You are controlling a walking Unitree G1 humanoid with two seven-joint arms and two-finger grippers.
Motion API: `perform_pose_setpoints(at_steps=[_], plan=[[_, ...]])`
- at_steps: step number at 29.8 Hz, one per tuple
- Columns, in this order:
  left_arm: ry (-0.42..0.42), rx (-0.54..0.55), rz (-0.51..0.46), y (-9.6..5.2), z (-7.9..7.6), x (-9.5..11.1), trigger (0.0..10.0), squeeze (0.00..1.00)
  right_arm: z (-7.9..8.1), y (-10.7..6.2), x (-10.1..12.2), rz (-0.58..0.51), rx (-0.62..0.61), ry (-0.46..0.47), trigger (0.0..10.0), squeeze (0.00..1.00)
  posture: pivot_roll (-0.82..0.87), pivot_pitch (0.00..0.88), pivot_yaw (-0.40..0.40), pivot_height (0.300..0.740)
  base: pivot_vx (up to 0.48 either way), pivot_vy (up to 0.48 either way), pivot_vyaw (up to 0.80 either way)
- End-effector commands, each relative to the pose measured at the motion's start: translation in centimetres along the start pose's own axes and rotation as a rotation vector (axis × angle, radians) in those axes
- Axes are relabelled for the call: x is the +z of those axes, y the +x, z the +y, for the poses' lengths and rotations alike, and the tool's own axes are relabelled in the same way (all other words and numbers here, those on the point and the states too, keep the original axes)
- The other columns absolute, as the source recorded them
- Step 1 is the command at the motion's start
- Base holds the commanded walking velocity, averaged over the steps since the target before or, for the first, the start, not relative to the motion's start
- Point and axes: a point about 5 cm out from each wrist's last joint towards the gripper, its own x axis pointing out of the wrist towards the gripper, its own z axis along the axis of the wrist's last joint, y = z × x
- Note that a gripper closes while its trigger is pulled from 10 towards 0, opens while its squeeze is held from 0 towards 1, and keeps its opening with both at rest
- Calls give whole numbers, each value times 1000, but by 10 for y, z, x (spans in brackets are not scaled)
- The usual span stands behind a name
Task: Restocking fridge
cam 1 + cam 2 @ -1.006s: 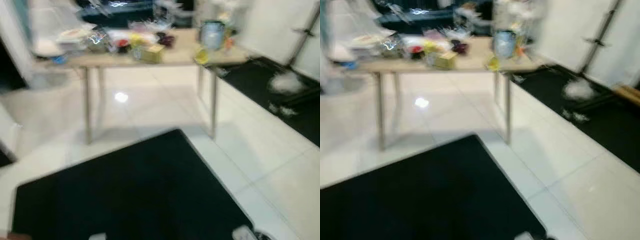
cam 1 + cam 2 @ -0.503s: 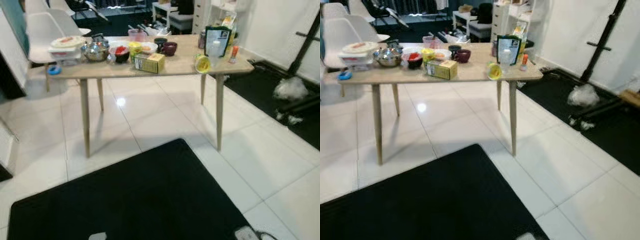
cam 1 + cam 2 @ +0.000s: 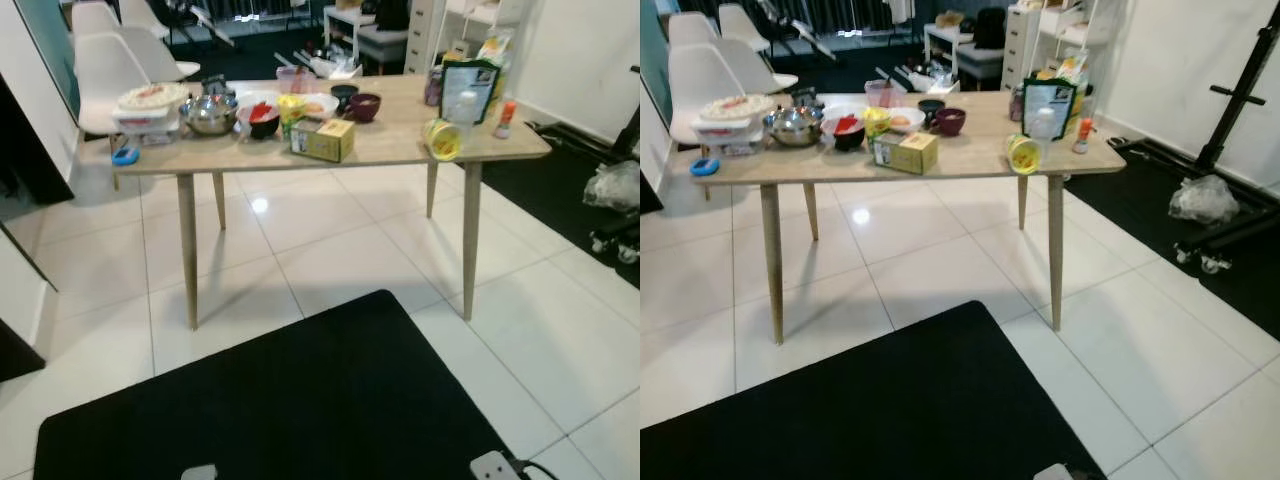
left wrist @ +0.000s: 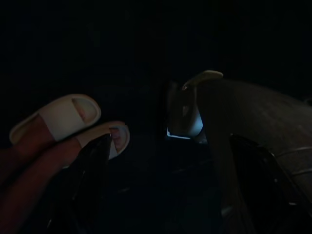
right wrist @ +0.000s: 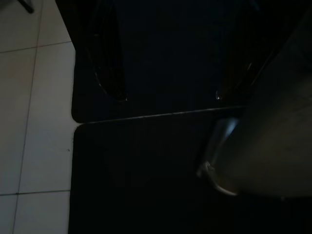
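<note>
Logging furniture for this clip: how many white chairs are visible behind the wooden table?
4. One white moulded chair stands just behind the table's left end; three more white chairs sit further back. More may be hidden beyond the frame.

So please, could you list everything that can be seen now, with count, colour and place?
Table: one, light wood, ahead on white tile floor.
Cardboard box: one, yellow-green, table front middle.
Steel bowl: one, silver, table's left part.
Mugs: two, dark, table's back middle.
Yellow cup: one, lying on its side at the front edge.
Blue round object: one, table's left end.
Chairs: four, white, behind the table at left.
Mat: one, black, on the floor nearest the camera.
Left gripper: black fingers apart, above a sandalled foot.
Right gripper: black fingers apart, over the mat.
</note>
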Motion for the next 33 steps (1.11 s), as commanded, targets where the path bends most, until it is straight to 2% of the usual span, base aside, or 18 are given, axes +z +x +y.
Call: perform_pose_setpoints(at_steps=[1, 33], plan=[[15, -3, 8, 0, -1, 0, 10000, 0, -5, -1, -5, 12, -15, 10, 10000, 0, -34, 0, -7, 740, 292, 0, 0], [10, -9, 5, 0, -2, 0, 10000, 0, 0, -1, -8, 26, -13, 27, 10000, 0, -33, 0, 0, 740, 293, 0, 0]])
